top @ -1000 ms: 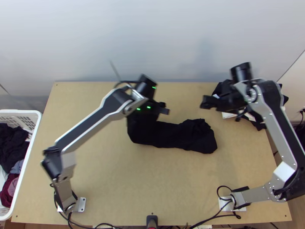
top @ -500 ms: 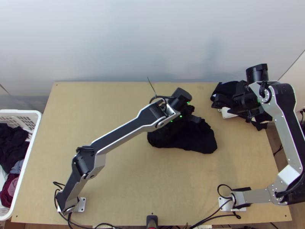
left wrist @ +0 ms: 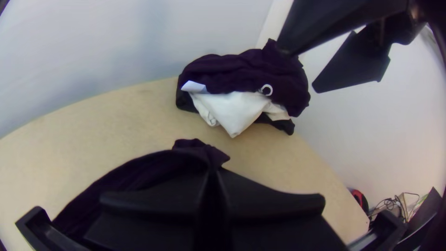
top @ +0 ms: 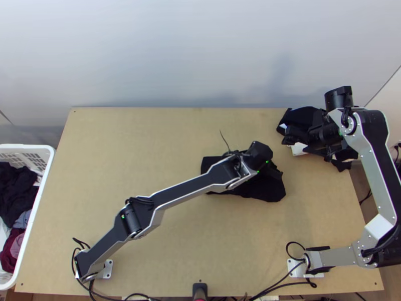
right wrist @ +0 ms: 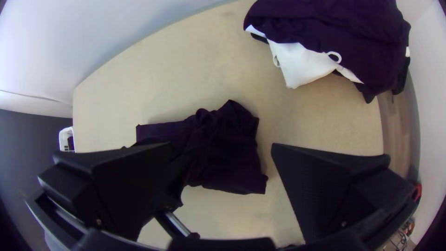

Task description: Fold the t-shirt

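I have two arms over one light wooden table [top: 140, 135], and one dark t-shirt [top: 268, 193] is the cloth being folded. It lies to the right of the table's middle, gathered into one compact heap: part of it is flat with a fairly straight edge, the rest bunched into ridges. I can't count its layers from here.

My left gripper [top: 274, 173] reaches across to the t-shirt, low over it. In the left wrist view its two fingers are brought together, with a bunch of the cloth pinched at the tips.

My right gripper [top: 289, 136] is by the table's far right corner, up from the t-shirt and apart from it. Its two fingers stand wide, with nothing between them.

At that same corner I count one pile of laundry, with at least two pieces in it: a dark garment [right wrist: 325, 23] on top and a white cloth [right wrist: 302, 65] poking out from under it, plus one small white loop [right wrist: 334, 56] at their border.

Off the table's left side I see one white basket [top: 49, 155] holding several clothes, among them a black one [top: 17, 188] and a maroon one [top: 11, 251].
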You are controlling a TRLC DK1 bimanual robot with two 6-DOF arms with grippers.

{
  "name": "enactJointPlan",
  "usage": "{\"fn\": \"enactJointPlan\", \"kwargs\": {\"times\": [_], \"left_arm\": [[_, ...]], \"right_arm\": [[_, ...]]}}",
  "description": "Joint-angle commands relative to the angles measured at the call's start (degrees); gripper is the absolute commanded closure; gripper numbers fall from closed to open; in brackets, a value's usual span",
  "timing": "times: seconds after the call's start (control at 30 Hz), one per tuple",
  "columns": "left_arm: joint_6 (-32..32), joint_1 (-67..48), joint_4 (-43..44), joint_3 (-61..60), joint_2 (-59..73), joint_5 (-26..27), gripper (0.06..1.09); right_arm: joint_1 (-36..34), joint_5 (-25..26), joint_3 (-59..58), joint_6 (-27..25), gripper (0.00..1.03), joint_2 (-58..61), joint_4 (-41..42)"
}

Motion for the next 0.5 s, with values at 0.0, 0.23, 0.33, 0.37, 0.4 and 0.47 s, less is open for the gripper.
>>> {"fn": "enactJointPlan", "kwargs": {"times": [0.0,0.23,0.33,0.37,0.4,0.47], "left_arm": [[-2.05,-0.83,3.26,-0.17,3.85,-2.23,0.67],[-4.07,1.80,-1.31,0.63,-0.73,-1.79,0.12],[-3.99,3.38,-2.98,0.63,-5.56,-1.61,0.11],[-3.99,4.00,-3.86,0.63,-7.05,-1.61,0.11],[-3.99,4.70,-4.91,0.63,-8.37,-1.61,0.11],[-3.64,6.46,-7.81,0.27,-11.10,-1.61,0.11]], "right_arm": [[-0.10,0.06,-0.95,0.03,0.04,0.87,-0.05],[0.43,0.06,-1.83,-0.33,0.04,1.22,-0.05],[0.70,0.15,-2.71,-0.94,0.04,1.22,-0.05],[0.78,0.15,-2.80,-1.21,0.04,1.22,-0.05],[0.96,0.15,-2.71,-1.64,0.04,1.40,-0.05],[2.10,0.15,-1.83,-2.08,0.04,2.10,-0.05]]}}
